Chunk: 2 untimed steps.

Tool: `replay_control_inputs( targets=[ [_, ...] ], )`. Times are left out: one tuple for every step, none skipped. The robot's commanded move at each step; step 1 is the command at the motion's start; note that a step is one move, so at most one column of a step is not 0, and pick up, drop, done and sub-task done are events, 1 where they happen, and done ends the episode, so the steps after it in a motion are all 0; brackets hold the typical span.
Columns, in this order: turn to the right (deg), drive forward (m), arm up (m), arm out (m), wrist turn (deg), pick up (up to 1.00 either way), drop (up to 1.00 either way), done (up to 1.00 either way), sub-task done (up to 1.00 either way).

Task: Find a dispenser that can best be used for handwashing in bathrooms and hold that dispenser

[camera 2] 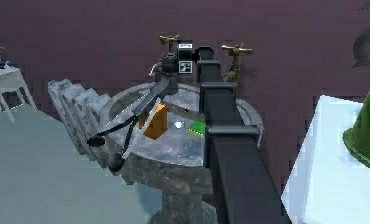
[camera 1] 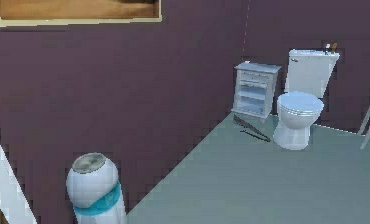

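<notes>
A stone basin [camera 2: 183,140] with two brass taps [camera 2: 233,55] stands against the purple wall in the arm side view. A small orange object [camera 2: 153,119] sits in the bowl, with a green thing [camera 2: 196,127] and a small white thing [camera 2: 178,124] beside it. The dark arm [camera 2: 228,150] reaches over the basin. My gripper [camera 2: 113,138] stretches down and left across the bowl's rim, its thin fingers [camera 2: 133,112] passing by the orange object. It holds nothing.
In the forward view a white toilet [camera 1: 298,108] stands by the far wall, with a grey shelf unit [camera 1: 256,90] left of it and a white and blue cylinder [camera 1: 95,190] close in. A white counter [camera 2: 328,165] carries a green object [camera 2: 365,130]. Grey ribbed slabs [camera 2: 73,105] flank the basin.
</notes>
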Motion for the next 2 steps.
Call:
replay_control_inputs(
  targets=[
    [0.0, 0.0, 0.0, 0.0, 45.0, 0.0, 0.0, 0.0, 0.0],
    [0.0, 0.0, 0.0, 0.0, 45.0, 0.0, 0.0, 0.0, 0.0]
  ],
)
